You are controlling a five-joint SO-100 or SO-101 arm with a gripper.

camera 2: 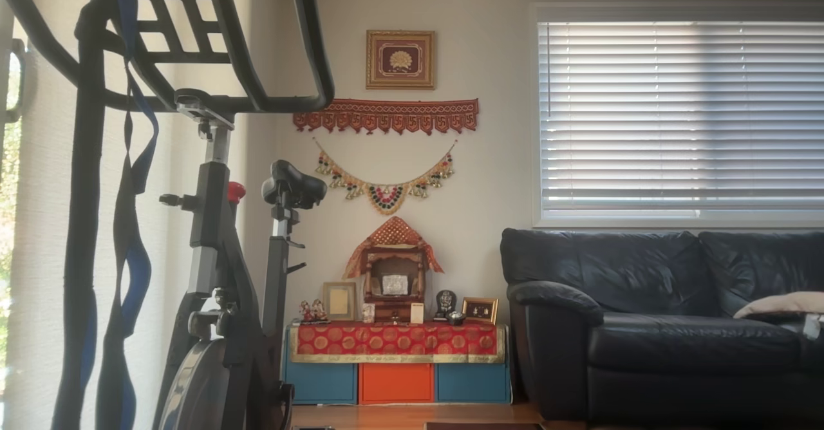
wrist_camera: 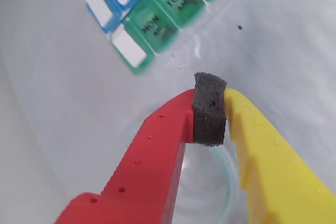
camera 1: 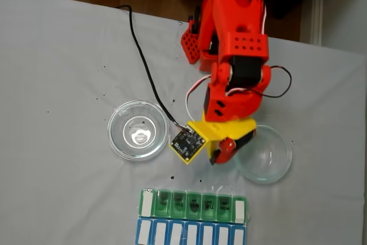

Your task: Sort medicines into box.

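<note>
**No balls in sight: dishes look empty, organizer lids down**

In the fixed view, nearest lies the flat plastic pill organizer (camera 1: 193, 220) with its translucent green row, blue row and white labels; every lid appears shut, contents unreadable. Beyond it, the red-and-yellow claw (wrist_camera: 209, 109) hangs over the right clear glass dish (camera 1: 268, 159), its jaws narrow and pinching only a dark grey foam pad (wrist_camera: 209, 116). The left clear glass dish (camera 1: 138, 129) also looks empty. On the white surface (camera 1: 57, 84) no medicines are visible, so sorting seems finished or nearly so.
</note>
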